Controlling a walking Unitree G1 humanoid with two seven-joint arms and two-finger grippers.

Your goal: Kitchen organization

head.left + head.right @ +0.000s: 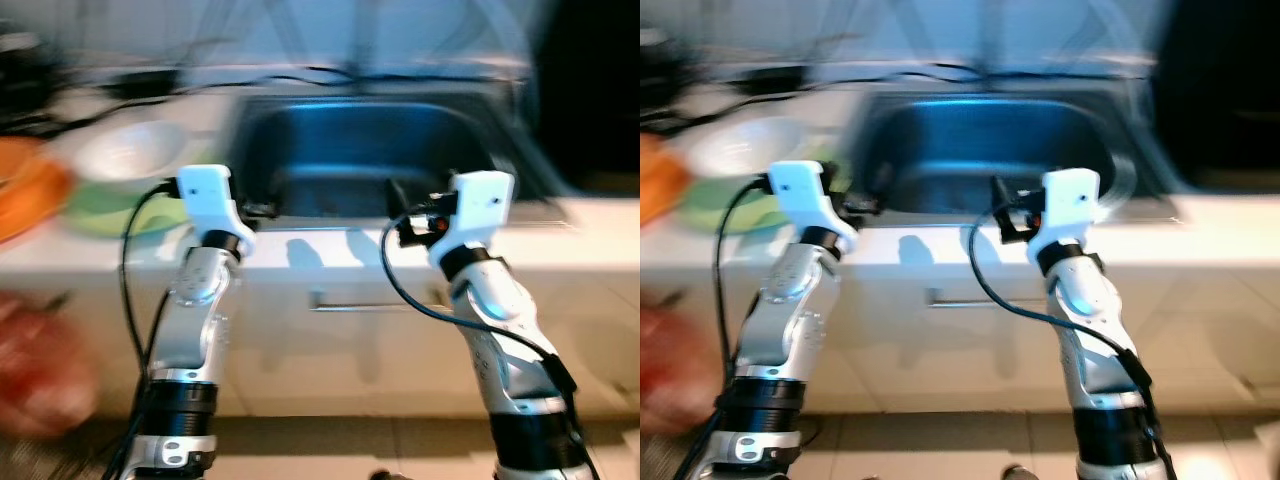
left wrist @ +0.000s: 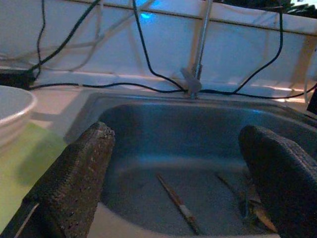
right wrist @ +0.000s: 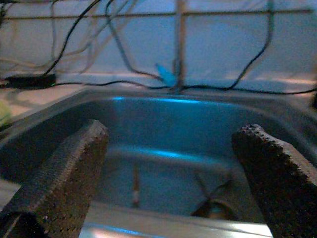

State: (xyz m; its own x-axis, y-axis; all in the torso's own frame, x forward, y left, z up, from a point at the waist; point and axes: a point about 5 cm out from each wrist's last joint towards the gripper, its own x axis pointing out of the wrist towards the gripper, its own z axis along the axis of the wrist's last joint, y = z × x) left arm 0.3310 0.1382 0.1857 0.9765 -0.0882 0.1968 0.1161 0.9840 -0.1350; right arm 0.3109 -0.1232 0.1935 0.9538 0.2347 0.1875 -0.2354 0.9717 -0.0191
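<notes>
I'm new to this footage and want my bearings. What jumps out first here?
The deep stainless steel sink set in the white counter dominates the middle, with thin stick-like utensils lying on its bottom. Both silver arms reach toward its front edge, the left end effector and right end effector each open. Left of the sink, a white bowl sits on a green mat.

Both head views are motion-blurred. At nine o'clock on the bench (image 1: 330, 250), an orange object (image 1: 25, 190) is cut by the edge; a red smear (image 1: 35, 365) at eight o'clock is unidentifiable. Sink (image 2: 198, 148) debris (image 2: 255, 206) is indistinct.
</notes>
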